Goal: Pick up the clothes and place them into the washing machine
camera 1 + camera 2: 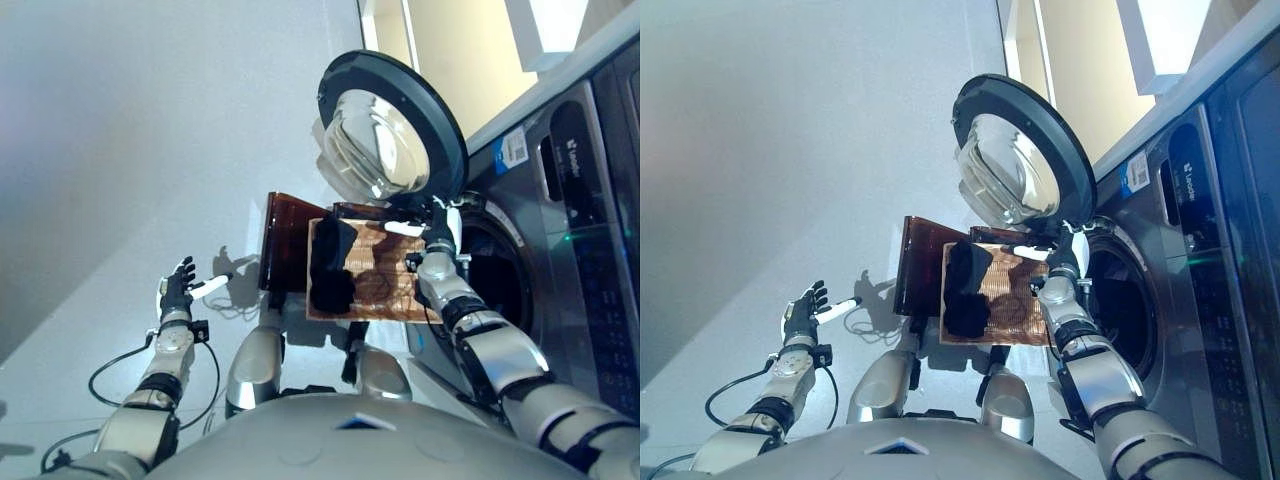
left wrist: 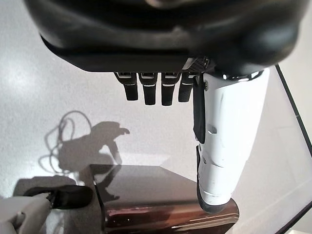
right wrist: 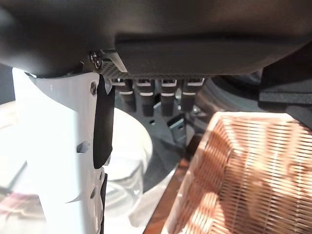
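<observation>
A dark garment lies in a woven brown basket in front of the washing machine. The machine's round door stands open and its drum opening is dark. My right hand hovers at the basket's edge by the drum opening, open, with its white thumb out and nothing in it. The right wrist view shows straight fingers above the wicker. My left hand is out over the floor, away from the basket, open and empty. A glossy brown box shows in the left wrist view.
A dark brown glossy box stands against the basket on the side away from the washer; its top shows past my left fingers. The open door stands beyond the basket. Pale floor spreads around my left hand.
</observation>
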